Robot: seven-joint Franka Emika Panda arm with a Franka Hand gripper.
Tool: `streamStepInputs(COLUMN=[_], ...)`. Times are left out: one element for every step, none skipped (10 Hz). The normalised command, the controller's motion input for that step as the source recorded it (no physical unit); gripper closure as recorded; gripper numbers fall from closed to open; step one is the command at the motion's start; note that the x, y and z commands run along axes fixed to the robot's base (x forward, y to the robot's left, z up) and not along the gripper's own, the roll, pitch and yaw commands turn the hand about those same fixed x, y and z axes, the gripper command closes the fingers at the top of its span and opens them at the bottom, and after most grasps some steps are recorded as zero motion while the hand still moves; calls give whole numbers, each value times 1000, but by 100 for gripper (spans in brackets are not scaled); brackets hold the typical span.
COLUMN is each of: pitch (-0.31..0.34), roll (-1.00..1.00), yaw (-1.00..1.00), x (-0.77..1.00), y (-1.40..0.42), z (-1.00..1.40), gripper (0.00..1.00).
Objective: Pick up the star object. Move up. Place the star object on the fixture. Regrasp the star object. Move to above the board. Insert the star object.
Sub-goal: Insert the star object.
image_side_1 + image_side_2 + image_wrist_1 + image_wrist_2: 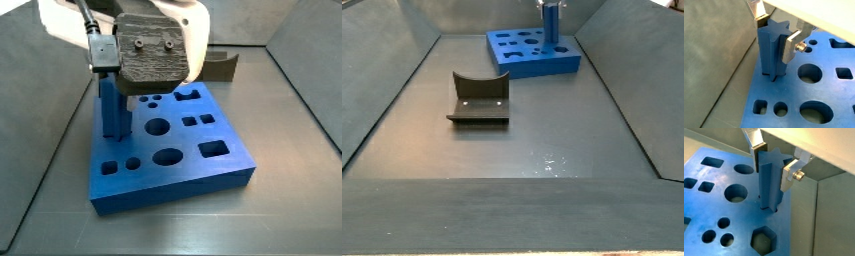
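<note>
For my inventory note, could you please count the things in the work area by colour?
Blue: 2, the star object, upright between the fingers of the gripper with its lower end in the board.
Black: 1, the fixture, standing apart from the board.
Total: 3

Robot test cell, lab type: grey metal walled floor [529, 150]; blue board [174, 150] with shaped holes; fixture [477, 100]; gripper [110, 75] over board.
</note>
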Motion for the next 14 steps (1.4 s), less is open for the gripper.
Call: streamStepInputs(pitch=[-494, -266, -11, -194, -546, -631, -509, 0, 0, -20, -37, 0, 0, -394], roll=[-417, -357, -3, 0, 0, 51, 129, 77, 46, 366, 154, 40, 31, 323], yaw=[37, 57, 0, 0, -49, -186, -214, -137, 0, 40, 57, -3, 0, 0], x=[-194, -80, 0, 0, -157, -60, 14, 0, 0, 391, 434, 60, 0, -37], y=[-3, 0, 0, -57, -169, -229, 0, -91, -46, 80, 171, 0, 0, 0], z=[-437, -117, 0, -271, -749, -649, -637, 0, 0, -91, -80, 20, -29, -757], gripper=[100, 100, 100, 100, 100, 100, 100, 100, 100, 100, 100, 100, 100, 100])
